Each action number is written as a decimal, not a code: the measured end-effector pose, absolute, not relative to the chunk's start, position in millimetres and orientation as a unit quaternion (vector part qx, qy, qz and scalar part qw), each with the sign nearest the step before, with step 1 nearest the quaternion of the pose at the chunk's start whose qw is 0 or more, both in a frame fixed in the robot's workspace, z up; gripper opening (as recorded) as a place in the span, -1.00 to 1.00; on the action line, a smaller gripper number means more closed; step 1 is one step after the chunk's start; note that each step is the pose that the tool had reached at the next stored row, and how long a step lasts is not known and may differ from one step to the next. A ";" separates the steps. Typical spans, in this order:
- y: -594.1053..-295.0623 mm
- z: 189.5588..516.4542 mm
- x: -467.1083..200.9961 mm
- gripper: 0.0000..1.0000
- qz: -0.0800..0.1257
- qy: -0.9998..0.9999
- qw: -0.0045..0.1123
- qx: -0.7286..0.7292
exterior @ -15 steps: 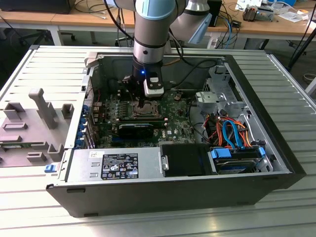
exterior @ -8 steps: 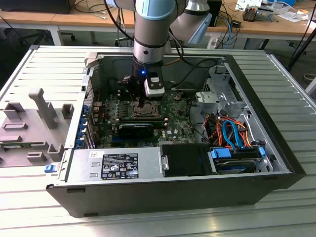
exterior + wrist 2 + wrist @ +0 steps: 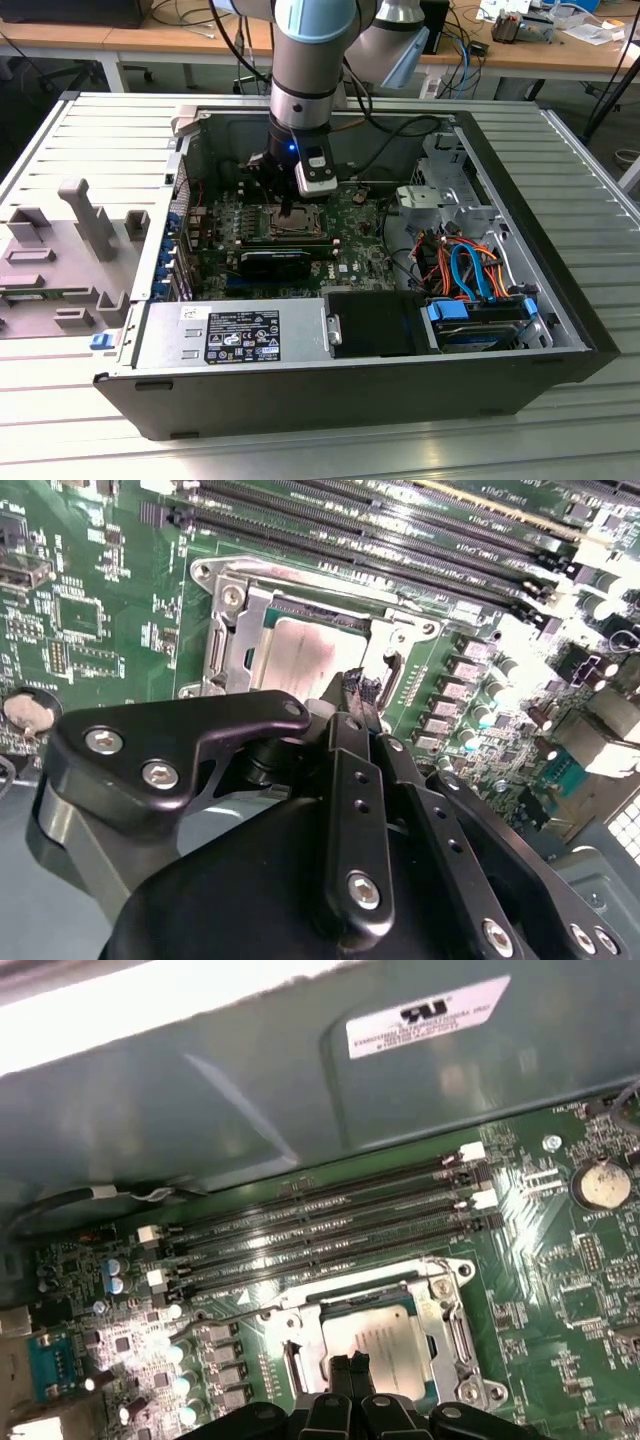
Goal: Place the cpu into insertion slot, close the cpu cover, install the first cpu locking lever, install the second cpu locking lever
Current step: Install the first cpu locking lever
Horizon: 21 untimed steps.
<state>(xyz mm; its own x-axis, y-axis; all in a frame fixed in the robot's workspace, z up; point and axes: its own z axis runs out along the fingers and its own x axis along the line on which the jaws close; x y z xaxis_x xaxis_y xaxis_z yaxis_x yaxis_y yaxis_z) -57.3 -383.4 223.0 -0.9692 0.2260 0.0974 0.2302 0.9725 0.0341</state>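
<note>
- Your pincer (image 3: 362,692) hangs inside the open computer case (image 3: 560,300), low over the green motherboard (image 3: 90,610); the case walls stand well apart from it on every side.
- Its two fingertips (image 3: 345,1365) are pressed together, with nothing visibly between them.
- The cpu (image 3: 385,1345) lies directly under the tips, seated flat in the insertion slot (image 3: 235,630).
- The cpu cover (image 3: 262,608) lies down around the chip, whose grey top shows through its window.
- One thin wire lever (image 3: 392,672) sits just beside the tips, at the socket's edge.
- Beyond the socket you see four long memory slots (image 3: 330,1222).
</note>
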 end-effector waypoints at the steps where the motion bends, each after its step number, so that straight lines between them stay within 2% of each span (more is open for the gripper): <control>1: -383.4 223.0 -57.3 -0.79 -0.023 -0.993 0.047 -0.109; 21: -383.5 222.9 -57.2 -0.79 -0.028 -0.997 0.049 -0.054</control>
<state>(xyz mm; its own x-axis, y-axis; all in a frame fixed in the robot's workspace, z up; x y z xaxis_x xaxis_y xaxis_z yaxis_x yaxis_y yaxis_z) -57.2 -383.5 222.9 -0.9894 0.1052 0.1000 0.1107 0.9926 0.0504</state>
